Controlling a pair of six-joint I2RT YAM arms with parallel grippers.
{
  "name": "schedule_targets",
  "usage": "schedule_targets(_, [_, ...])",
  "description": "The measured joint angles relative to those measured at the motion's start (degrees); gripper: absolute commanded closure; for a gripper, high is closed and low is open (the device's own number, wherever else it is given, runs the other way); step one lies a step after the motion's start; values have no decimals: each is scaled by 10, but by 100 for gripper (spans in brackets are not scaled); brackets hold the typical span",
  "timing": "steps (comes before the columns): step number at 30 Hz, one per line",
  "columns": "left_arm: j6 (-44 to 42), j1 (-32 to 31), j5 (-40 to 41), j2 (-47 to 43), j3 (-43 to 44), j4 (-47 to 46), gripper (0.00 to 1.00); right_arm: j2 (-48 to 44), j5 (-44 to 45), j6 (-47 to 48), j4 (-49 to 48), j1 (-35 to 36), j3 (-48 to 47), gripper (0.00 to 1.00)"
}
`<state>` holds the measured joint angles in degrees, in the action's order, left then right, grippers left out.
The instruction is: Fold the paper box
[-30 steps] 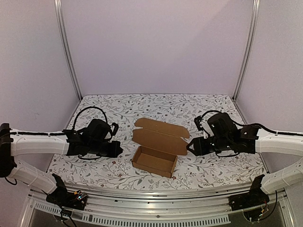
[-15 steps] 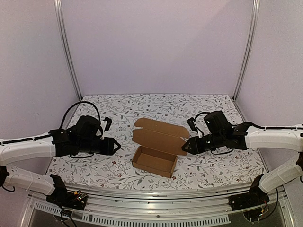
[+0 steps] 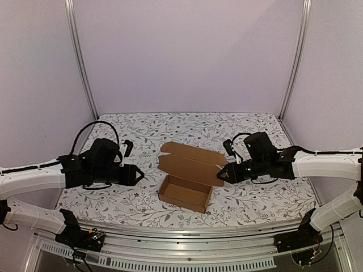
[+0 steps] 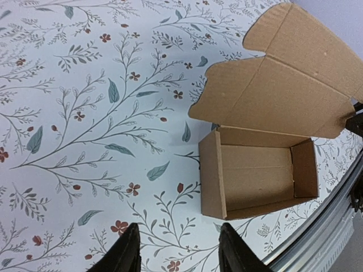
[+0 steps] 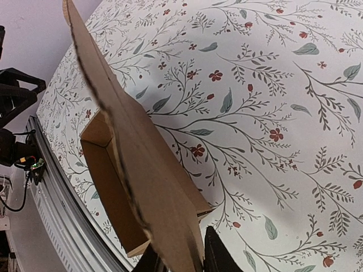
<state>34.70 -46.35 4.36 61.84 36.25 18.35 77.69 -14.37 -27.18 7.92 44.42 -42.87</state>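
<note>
White floral-print table (image 3: 255, 207) inside pale lilac walls (image 3: 187, 56) with metal corner posts (image 3: 79, 56), paper box (image 3: 184, 192) open mid-table toward near edge, left pincer (image 4: 177, 252) half-open, empty, right pincer (image 5: 181, 260) closing on its raised lid flap.

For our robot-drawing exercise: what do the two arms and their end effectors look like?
Both arms have white tubular links and black joints. The left end effector and right end effector are black, with two dark fingers. Black cables loop above each wrist.
</note>
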Motion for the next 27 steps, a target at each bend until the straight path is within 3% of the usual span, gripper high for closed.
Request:
schedule_targets(4, [0,0,0,0,0,0,53,0,0,5,-4,-2,0,86])
schedule_targets(8, [0,0,0,0,0,0,51,-1,0,8,-7,-2,0,100])
schedule_targets(27, [-53,11,3,20,23,-15,37,-24,-86,84,-7,-2,2,100])
